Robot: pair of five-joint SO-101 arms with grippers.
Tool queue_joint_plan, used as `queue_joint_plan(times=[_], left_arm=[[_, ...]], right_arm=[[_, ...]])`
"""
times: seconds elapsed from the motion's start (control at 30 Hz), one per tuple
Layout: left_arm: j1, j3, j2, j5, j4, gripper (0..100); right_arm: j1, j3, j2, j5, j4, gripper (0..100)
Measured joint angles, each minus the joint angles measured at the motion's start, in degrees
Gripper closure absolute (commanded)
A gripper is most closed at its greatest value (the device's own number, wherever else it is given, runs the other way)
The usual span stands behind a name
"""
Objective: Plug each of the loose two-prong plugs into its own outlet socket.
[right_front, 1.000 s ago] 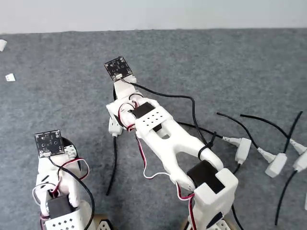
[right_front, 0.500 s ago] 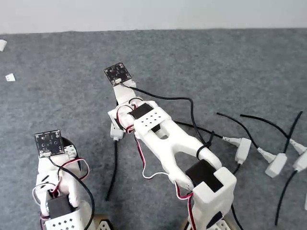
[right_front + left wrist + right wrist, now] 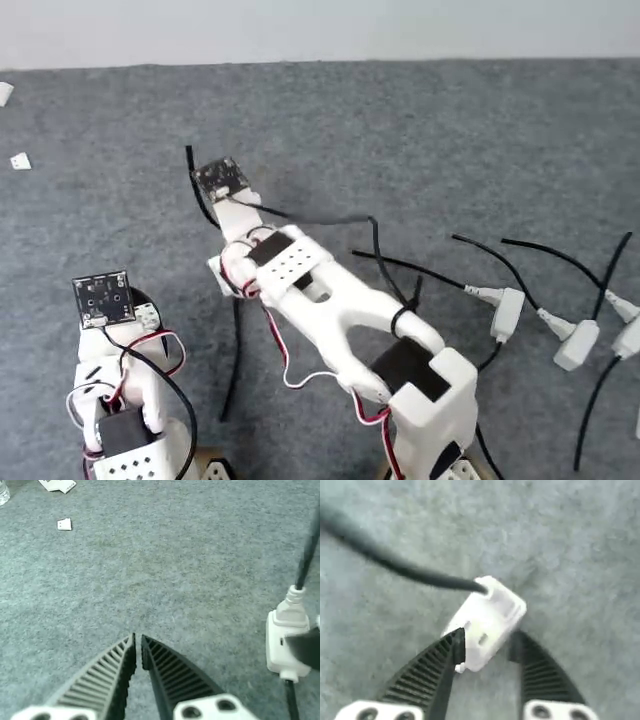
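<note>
Right wrist view has the right hand [image 3: 487, 636] opening around a white boxy plastic plug piece [image 3: 492, 612], one finger on each side. A thick black cord [image 3: 395, 562] runs off from the piece's far end. The piece sits on the grey fuzzy counter [image 3: 450, 130].

I think this is the picking-up step: the joined pair only has to be moved, if anything. (Its prongs are already in a socket.) The move after that calls for no turning to line up the prongs with the holes, and no push to join them. The left hand [image 3: 138, 645] is clenched on nothing, off to the left and well away from this piece.

Lots of open counter lies ahead and to the left, up to the far edge by the pale wall. The right side is busy. More white plug blocks [image 3: 505, 312] and their cords lie there, well apart from this piece. A long black floor cord [image 3: 237, 350] trails under the right arm and could snag.
</note>
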Motion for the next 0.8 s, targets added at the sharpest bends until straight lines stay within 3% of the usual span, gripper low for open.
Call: queue_joint_plan(times=[0.27,0.5,0.63,0.8], left_arm=[[-2.2,0.0,0.0,0.0,-0.09,99],[-4.66,0.0,0.0,0.0,-0.97,99],[-5.45,0.0,0.0,1.85,-1.76,98],[-5.45,0.0,0.0,2.46,-1.76,98]], right_arm=[[-1.23,-2.81,2.9,-8.53,0.0,74.3],[-1.93,-15.12,13.27,-9.41,6.07,75.7],[-1.85,-22.24,16.97,-6.24,11.6,97.6],[-1.85,-24.79,17.85,-3.34,15.3,99.7]])
